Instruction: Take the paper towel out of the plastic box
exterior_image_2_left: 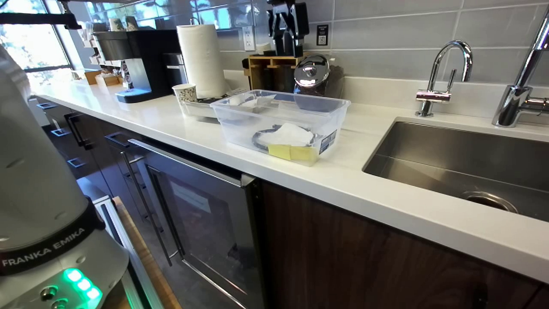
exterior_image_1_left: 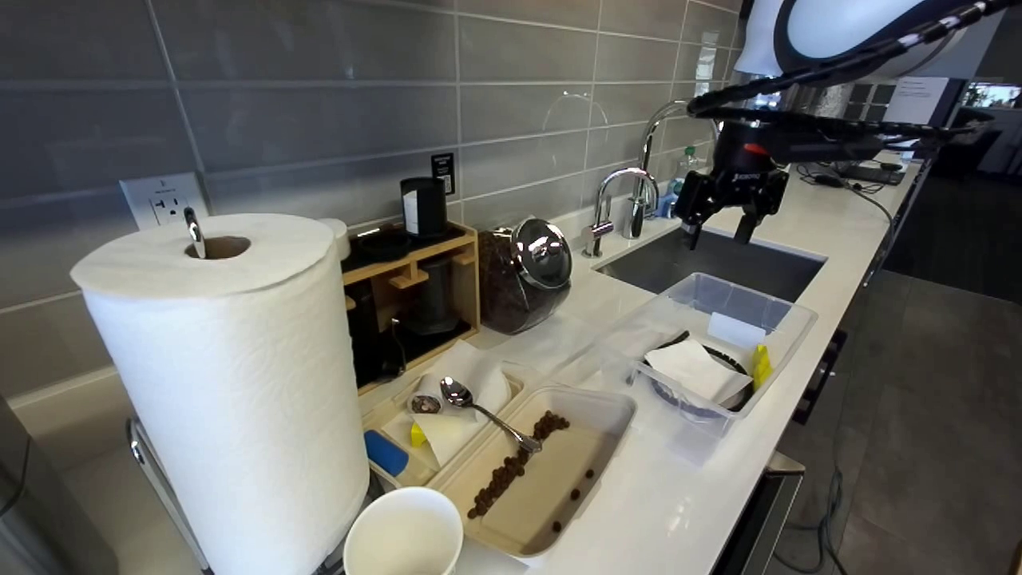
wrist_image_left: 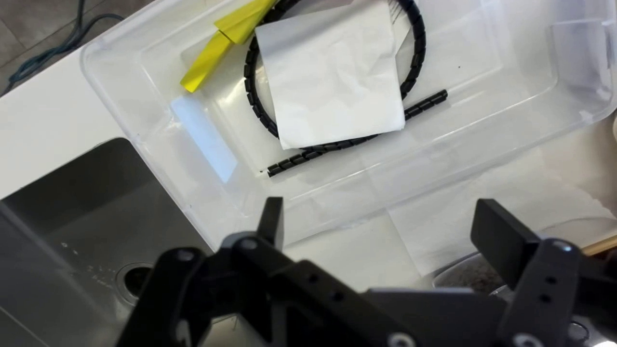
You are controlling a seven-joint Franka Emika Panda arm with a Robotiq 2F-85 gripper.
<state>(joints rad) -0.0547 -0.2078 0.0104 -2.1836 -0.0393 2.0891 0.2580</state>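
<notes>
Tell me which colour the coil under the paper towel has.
Black; the coil shows best in the wrist view.

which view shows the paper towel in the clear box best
The wrist view: it looks down on the paper towel, large and nearly whole. Both exterior views show it smaller, at a slant.

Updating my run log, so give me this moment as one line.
gripper open, empty | paper towel in plastic box, lying over black coil | plastic box on counter beside sink | removal not yet done
</notes>
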